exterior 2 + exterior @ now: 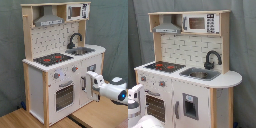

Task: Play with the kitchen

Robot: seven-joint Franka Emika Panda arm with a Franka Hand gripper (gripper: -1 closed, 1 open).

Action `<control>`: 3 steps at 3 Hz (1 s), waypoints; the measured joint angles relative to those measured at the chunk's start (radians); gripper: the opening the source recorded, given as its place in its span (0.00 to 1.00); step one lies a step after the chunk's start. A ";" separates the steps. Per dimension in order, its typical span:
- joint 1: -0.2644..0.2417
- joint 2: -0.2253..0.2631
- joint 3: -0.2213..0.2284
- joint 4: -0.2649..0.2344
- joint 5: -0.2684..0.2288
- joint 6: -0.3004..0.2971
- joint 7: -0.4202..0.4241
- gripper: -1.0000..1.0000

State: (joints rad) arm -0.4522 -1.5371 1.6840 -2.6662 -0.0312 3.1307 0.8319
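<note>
- In both exterior views I see the kitchen (188, 70) (62, 60) standing upright. It is white with light wood.
- In the second exterior view my arm (112, 90) comes in from the second exterior view's right, and the gripper (90, 79) is out in front of the kitchen, with a gap to the cupboard door (89, 82).
- I cannot tell if the gripper is loose or clenched.
- The oven door (64, 95) with its window is beside the gripper, toward the second exterior view's left.
- Above the gripper are the black hob (52, 58) with red rings, the sink (82, 50) and the black faucet (75, 40).
- Higher up are the grey hood (48, 19) and the microwave (75, 11).
- In the first exterior view my arm (135, 102) is low at the first exterior view's left, in front of the oven.
</note>
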 joint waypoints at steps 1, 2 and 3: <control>-0.071 0.000 0.006 0.057 0.001 0.059 0.027 1.00; -0.137 0.000 0.051 0.074 0.001 0.117 0.070 1.00; -0.210 -0.006 0.038 0.074 0.001 0.172 0.030 1.00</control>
State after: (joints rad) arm -0.6618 -1.5428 1.7222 -2.5924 -0.0298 3.3022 0.8616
